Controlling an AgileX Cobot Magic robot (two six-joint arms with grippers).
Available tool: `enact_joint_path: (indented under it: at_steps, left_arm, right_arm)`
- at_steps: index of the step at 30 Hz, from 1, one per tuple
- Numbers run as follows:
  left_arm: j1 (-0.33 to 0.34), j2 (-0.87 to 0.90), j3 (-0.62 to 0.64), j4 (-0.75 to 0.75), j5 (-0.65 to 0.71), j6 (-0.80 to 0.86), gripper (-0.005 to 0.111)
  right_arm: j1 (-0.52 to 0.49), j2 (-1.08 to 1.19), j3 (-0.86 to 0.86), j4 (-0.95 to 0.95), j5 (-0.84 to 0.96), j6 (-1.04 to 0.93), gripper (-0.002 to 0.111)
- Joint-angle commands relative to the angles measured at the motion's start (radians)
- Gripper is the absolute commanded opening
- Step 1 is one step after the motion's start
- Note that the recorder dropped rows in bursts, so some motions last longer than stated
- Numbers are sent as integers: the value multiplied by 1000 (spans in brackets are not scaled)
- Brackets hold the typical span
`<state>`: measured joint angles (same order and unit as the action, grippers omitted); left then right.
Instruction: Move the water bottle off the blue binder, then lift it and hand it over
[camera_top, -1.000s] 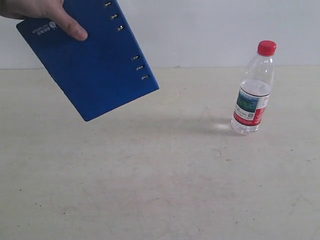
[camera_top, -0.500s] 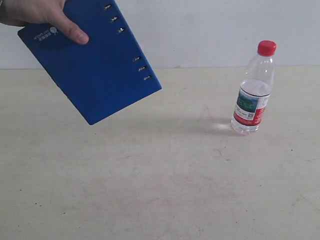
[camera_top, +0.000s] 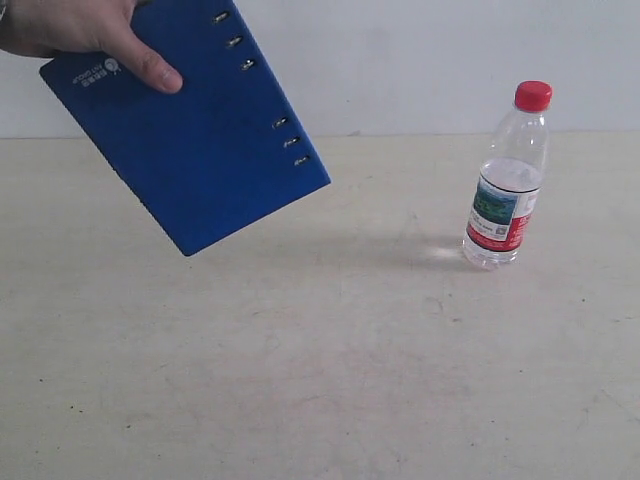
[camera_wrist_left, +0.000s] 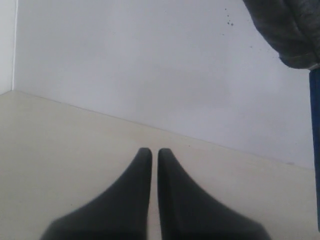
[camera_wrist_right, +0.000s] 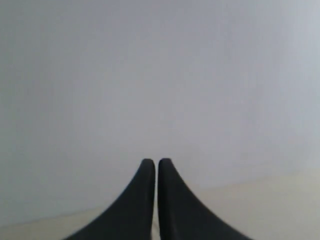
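The water bottle (camera_top: 508, 180), clear with a red cap and a white, green and red label, stands upright on the table at the right. The blue binder (camera_top: 190, 130) is held tilted in the air at the upper left by a person's hand (camera_top: 85, 30); a thin blue edge of the binder (camera_wrist_left: 315, 150) shows in the left wrist view. My left gripper (camera_wrist_left: 154, 151) is shut with nothing in it, over bare table. My right gripper (camera_wrist_right: 153, 161) is shut and empty, facing the wall. Neither gripper appears in the exterior view.
The beige table (camera_top: 320, 360) runs back to a white wall (camera_top: 420, 60). A grey sleeve (camera_wrist_left: 282, 25) of the person hangs at the edge of the left wrist view.
The hand has carried the blue binder slightly down and to the right. The bottle has stayed in place.
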<state>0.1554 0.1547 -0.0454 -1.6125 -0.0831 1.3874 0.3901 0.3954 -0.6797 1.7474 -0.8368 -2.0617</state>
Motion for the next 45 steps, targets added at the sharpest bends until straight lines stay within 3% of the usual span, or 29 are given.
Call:
enact_joint_path:
  at_steps: [1,5,9,15,20,32,35,41,45]
  left_arm:
    - [-2,-8,-7,6,34,3,4]
    - [-2,-8,-7,6,34,3,4]
    - [-2,-8,-7,6,34,3,4]
    - [-2,-8,-7,6,34,3,4]
    - [-2,-8,-7,6,34,3,4]
    - [-2,-8,-7,6,34,3,4]
    - [-2,-8,-7,6,30,3,4]
    - [-2,-8,-7,6,28,3,4]
    - [-2,-13,-7,6,28,3,4]
  right_arm:
    - [2,3,111,-3,520,219,0]
    - [2,57,320,-3,1002,433,0]
    - [2,159,491,-3,1200,469,0]
    - [2,233,602,-3,1043,476,0]
    - [2,232,621,-3,884,675,0]
    - [6,151,621,-3,859,677,0]
    - [-73,-3,622,-3,854,676,0]
    - [-380,-389,623,-3,950,551,0]
    - [-524,-395,597,-3,1115,517,0]
